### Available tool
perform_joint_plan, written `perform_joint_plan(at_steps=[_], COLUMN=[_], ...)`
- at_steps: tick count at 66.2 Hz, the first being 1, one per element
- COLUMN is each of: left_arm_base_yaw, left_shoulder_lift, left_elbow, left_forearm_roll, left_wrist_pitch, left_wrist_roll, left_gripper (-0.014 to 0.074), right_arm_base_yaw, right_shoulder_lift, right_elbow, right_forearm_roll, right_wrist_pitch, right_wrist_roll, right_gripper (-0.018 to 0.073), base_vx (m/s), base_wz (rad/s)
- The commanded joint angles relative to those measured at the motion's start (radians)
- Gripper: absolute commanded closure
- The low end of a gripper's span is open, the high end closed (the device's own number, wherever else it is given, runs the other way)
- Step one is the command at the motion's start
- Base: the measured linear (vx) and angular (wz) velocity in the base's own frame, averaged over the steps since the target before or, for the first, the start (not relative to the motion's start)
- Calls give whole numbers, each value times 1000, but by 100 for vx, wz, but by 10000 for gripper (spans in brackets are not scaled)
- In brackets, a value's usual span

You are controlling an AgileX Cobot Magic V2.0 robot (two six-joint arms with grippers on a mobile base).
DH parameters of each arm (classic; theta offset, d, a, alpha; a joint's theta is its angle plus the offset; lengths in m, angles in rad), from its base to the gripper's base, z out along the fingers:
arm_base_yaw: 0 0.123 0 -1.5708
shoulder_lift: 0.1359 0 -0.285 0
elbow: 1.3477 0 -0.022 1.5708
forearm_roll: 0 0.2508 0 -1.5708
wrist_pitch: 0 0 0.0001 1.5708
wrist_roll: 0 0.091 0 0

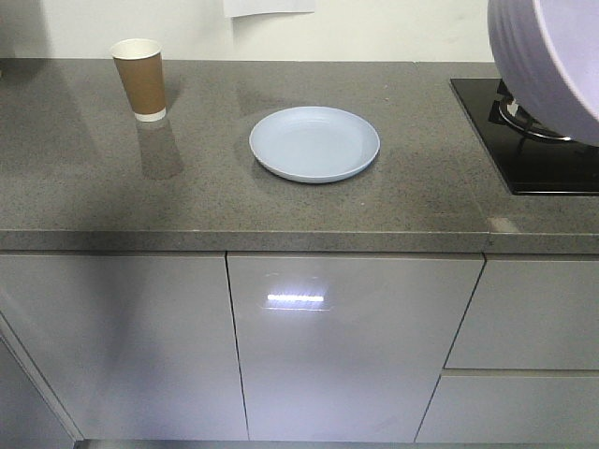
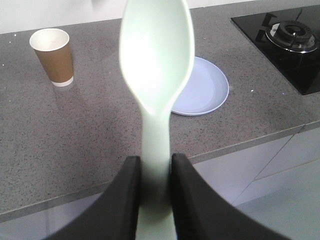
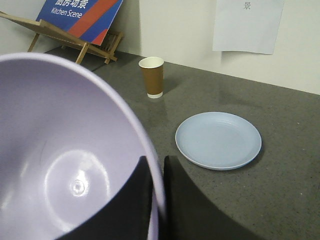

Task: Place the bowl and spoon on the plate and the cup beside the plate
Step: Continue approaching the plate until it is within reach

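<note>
Bowl (image 3: 65, 165) and spoon (image 2: 157, 65) aloft over a grey kitchen worktop (image 1: 94, 196), neither yet set on the plate (image 1: 314, 142). My right pincer (image 3: 156, 167) is closed on the bowl's rim, one finger inside the wall and one outside, holding the lavender bowl tipped with its hollow toward the wrist camera. In the front view it hangs at the far right, above the hob (image 1: 543, 159). My left pincer (image 2: 155, 165) is clamped on the spoon's handle. The spoon's long axis runs straight out from the fingers, head foremost.

The plate sits at mid-worktop with nothing on it. It is to the left of and below the bowl, and ahead and slightly right of the spoon's head. On that, by my reckoning, the coming move turns: the bowl must travel leftward and down onto the plate, leaving room for the spoon alongside. Which arm is nearer I cannot tell. The cup (image 1: 140, 79) stands upright well apart from the plate, off to its left near the wall.
</note>
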Motion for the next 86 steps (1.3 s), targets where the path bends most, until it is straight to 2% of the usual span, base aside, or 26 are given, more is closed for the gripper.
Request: perform_joint_plan(at_steps=[1, 86], left_arm_base_yaw=[-4, -4], left_shoulder_lift=[-21, -21], left_elbow=[-24, -24], left_forearm_roll=[-16, -16], left_wrist_pitch=[-60, -60], left_wrist_roll=[-6, -6], left_gripper=[602, 602], right_arm_base_yaw=[-3, -3], right_shoulder_lift=[-11, -11], right_elbow=[-20, -20], right_forearm_roll=[69, 69], right_wrist_pitch=[14, 14], right_wrist_roll=[-5, -5], right_gripper=[564, 564], base_vx=[2, 4], base_wz=[-1, 0])
